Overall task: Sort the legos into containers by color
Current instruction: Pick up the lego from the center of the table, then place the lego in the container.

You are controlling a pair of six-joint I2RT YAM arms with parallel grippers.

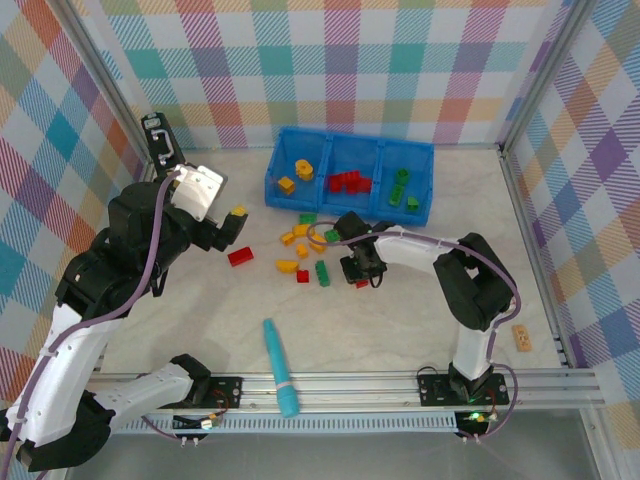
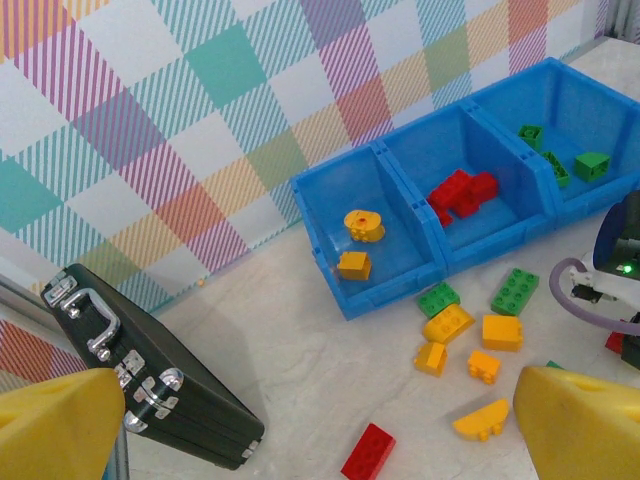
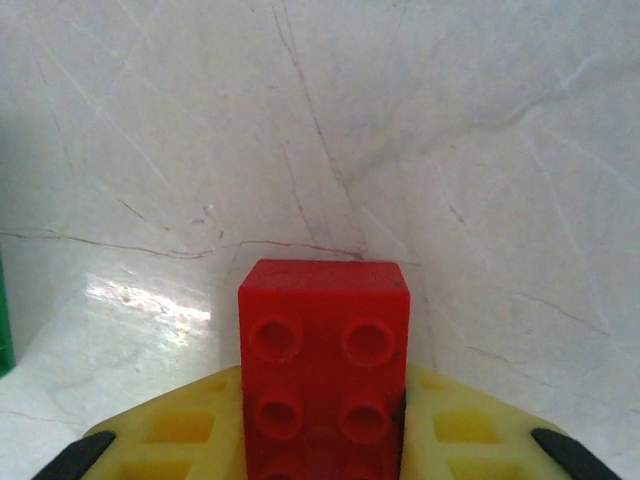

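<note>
Red brick: clamped lengthwise in right gripper.
Red compartment: straight beyond it.
Left gripper: wide, empty.

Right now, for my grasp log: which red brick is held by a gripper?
The red brick clamped between the right gripper's fingers. Two other red ones lie loose on the table; the rest sit in the blue bin's middle compartment.

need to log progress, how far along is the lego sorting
Partly done. The blue bin holds yellow bricks in its left compartment, red bricks in the middle and green bricks on the right. The right jaws are shut on a red brick. Roughly ten loose bricks on the table are left to sort.
</note>
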